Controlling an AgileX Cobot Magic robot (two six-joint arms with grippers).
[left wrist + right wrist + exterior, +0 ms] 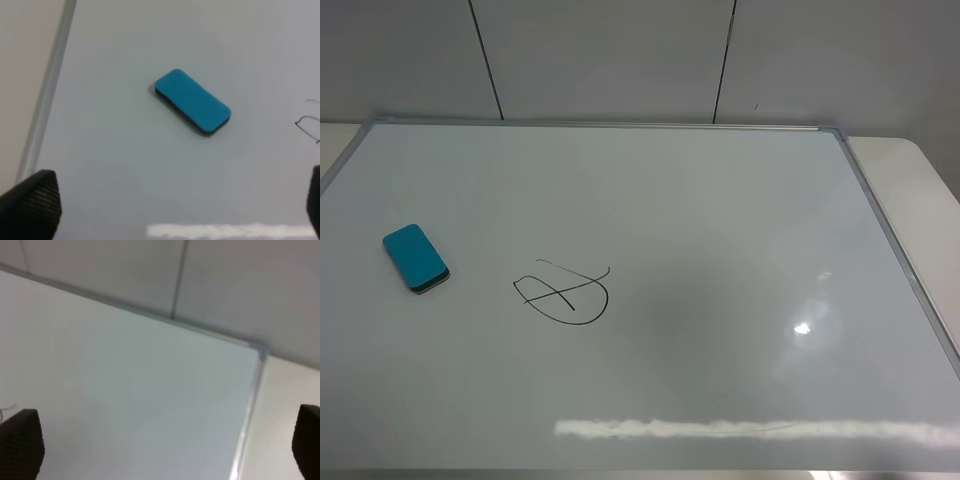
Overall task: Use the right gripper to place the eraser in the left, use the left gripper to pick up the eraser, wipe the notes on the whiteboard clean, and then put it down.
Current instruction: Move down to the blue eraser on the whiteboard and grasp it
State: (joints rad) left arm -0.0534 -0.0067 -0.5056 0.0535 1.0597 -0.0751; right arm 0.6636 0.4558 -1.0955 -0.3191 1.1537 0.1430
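The teal rectangular eraser [416,259] is lying flat at the left of the glossy white whiteboard surface [720,200], with the released left pincer [172,205] hanging well away from it. I think the pincer should be gripping across the eraser's narrow width, then wiping the black scribble [563,293]. The right pincer [162,445] is gaping empty too.

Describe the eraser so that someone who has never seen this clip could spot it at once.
A large whiteboard fills most of the high view. On its left part, to the left of the black scribble, lies the eraser. It is the only coloured thing on the board: a teal block with rounded corners and a dark underside.
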